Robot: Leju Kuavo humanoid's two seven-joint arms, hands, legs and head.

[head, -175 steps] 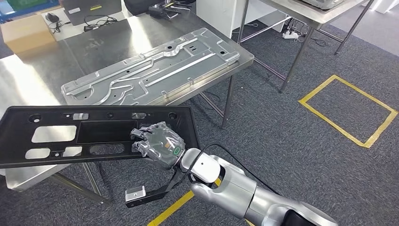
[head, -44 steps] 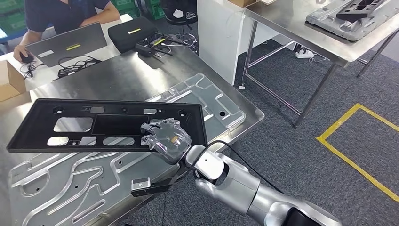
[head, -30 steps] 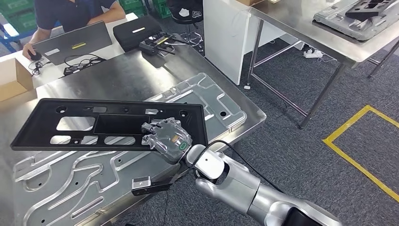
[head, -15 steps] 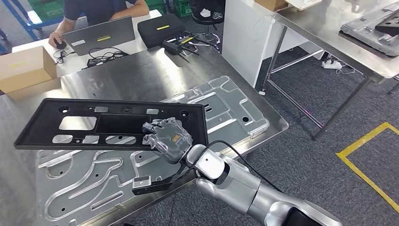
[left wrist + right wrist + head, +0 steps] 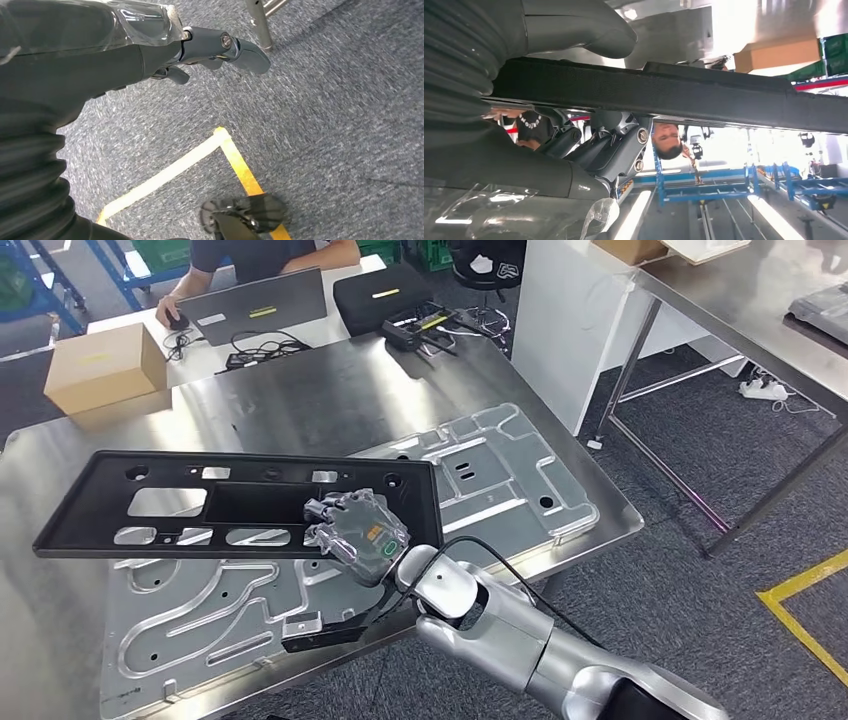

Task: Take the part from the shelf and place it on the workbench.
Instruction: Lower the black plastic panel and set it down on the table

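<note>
Half done: the right robot hand [image 5: 356, 536] grips the black plastic panel [image 5: 180, 502] above the worktop [image 5: 300, 390], not yet set down; the left robot hand [image 5: 150, 45] hangs empty, fingers apart.

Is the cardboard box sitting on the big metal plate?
No, the cardboard box sits on the far table, apart from the metal plate.

The camera turns, so the whole picture shifts: the desk [image 5: 300, 390] with the grey metal plate [image 5: 340, 540] now lies under the black part [image 5: 240, 502], and a person [image 5: 270, 252] appears at upper left.
</note>
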